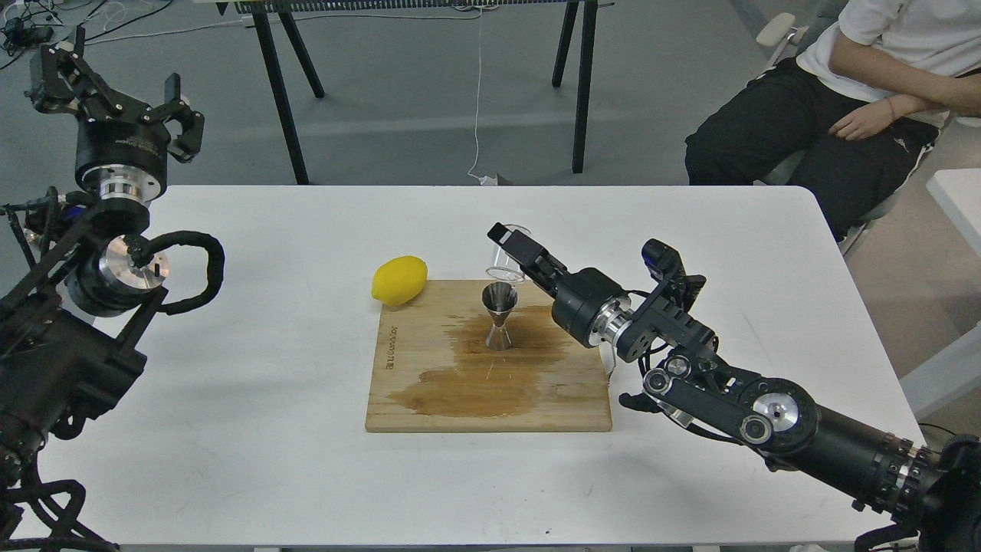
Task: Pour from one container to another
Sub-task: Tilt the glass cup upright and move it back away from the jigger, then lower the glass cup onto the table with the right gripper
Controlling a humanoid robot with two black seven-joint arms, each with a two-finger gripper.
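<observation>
A shiny steel jigger (499,317) stands upright on a wooden cutting board (429,399), in a dark wet stain. Just above and behind it a small clear glass cup (506,262) is tipped over, its mouth pointing down-left toward the jigger's top. My right gripper (512,244) is shut on the cup, reaching in from the right. My left gripper (175,107) is raised off the table's far left corner, its fingers spread with nothing between them.
A yellow lemon (399,280) lies at the board's back-left corner on the white table (230,429). A seated person (843,107) is behind the table's right end. Black table legs (280,84) stand beyond the far edge.
</observation>
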